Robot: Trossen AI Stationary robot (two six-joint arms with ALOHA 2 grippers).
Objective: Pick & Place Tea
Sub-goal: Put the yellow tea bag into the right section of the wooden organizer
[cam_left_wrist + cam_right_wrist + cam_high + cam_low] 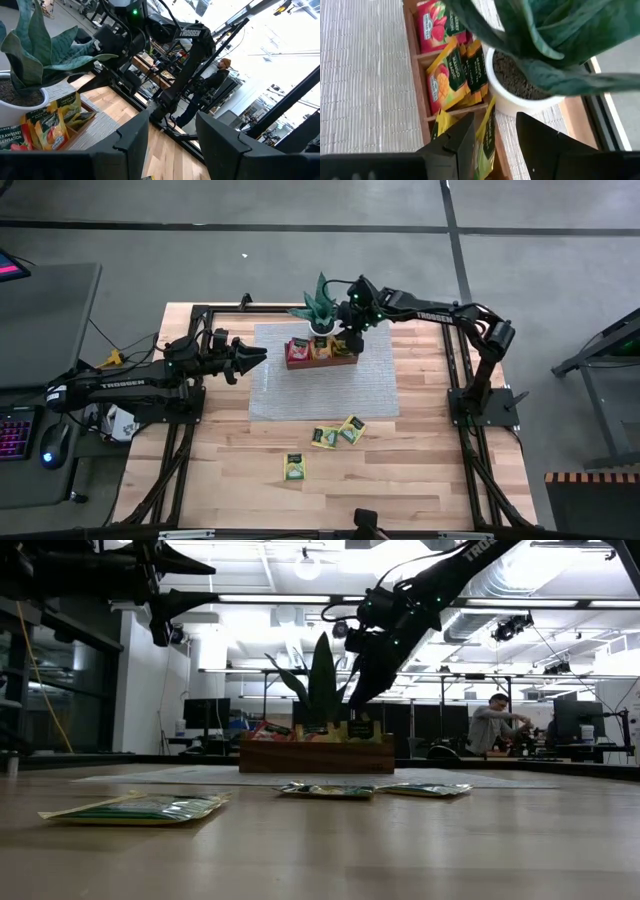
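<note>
Wooden tray (321,360) of tea packets (322,348) under the right gripper (349,332), two loose green packets (338,433) side by side, a third apart, left gripper (252,358) beside the tray, jaws spread, right wrist: yellow-green packet (485,141) between spread fingers (454,141), untouched.

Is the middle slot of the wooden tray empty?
No, the tray's middle slot holds orange tea packets standing upright.

Counter (420,470): pale wood planks, smooth, faint sheen. Mat (370,385): grey woven cloth, ribbed, matt. Tray (316,756): brown wood, smooth. Tea packets (449,75): glossy printed foil or plastic, crinkled. Plant pot (515,102): white, smooth, matt. Leaves (35,50): waxy green. Right gripper fingers (540,140): dark matt plastic.
</note>
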